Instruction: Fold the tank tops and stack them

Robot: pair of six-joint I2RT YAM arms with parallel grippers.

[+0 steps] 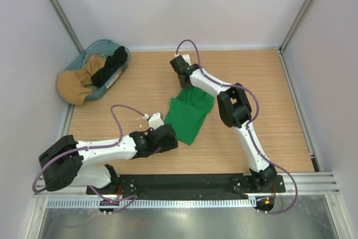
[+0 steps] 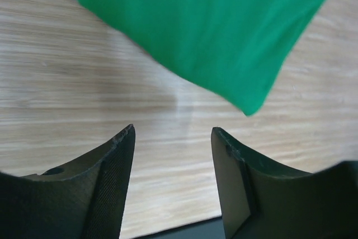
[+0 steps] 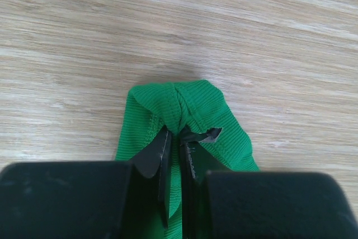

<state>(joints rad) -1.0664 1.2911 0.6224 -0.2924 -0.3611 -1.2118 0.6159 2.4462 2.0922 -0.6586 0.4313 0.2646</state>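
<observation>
- While the right gripper (image 3: 180,135) pinched a bunched fold of the green tank top (image 3: 184,104), its jaws stood almost pressed together on the ribbed fabric.
- In the top view, that right gripper (image 1: 186,85) sat at the far edge of the green tank top (image 1: 190,117), which lay partly folded near the middle of the wooden table (image 1: 140,82).
- The left gripper (image 2: 173,132) was spread, with nothing between its fingers and only bare table beneath.
- A near corner of the green fabric (image 2: 224,32) lay just beyond the left fingertips, not touching them.
- The black tank top (image 1: 112,65) lay in a blue basket (image 1: 122,53) at the far left corner, beside a tan garment (image 1: 77,87) spilling over the basket's rim.
</observation>
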